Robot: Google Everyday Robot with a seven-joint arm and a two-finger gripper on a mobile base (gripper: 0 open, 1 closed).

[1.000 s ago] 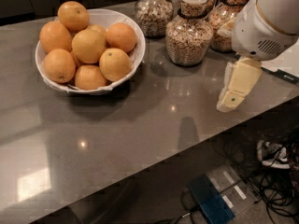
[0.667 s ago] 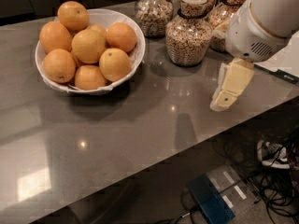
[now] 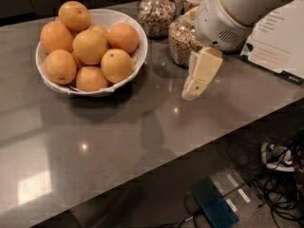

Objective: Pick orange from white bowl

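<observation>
A wide white bowl (image 3: 134, 65) stands at the back left of the grey counter, heaped with several oranges (image 3: 90, 46). My gripper (image 3: 194, 89) hangs from the white arm at the right of the view, above the counter. It is to the right of the bowl and apart from it, in front of the glass jars. It holds nothing that I can see.
Glass jars of cereal (image 3: 156, 11) stand at the back of the counter, one (image 3: 181, 42) partly behind my arm. A white printed card (image 3: 280, 42) lies at the right. The counter's front edge runs diagonally; below it lie cables, a blue box (image 3: 213, 205) and a shoe (image 3: 278, 156).
My gripper and arm have moved left, toward the bowl of oranges. The view has not shifted; the bowl and jars sit in the same place in the frame.
</observation>
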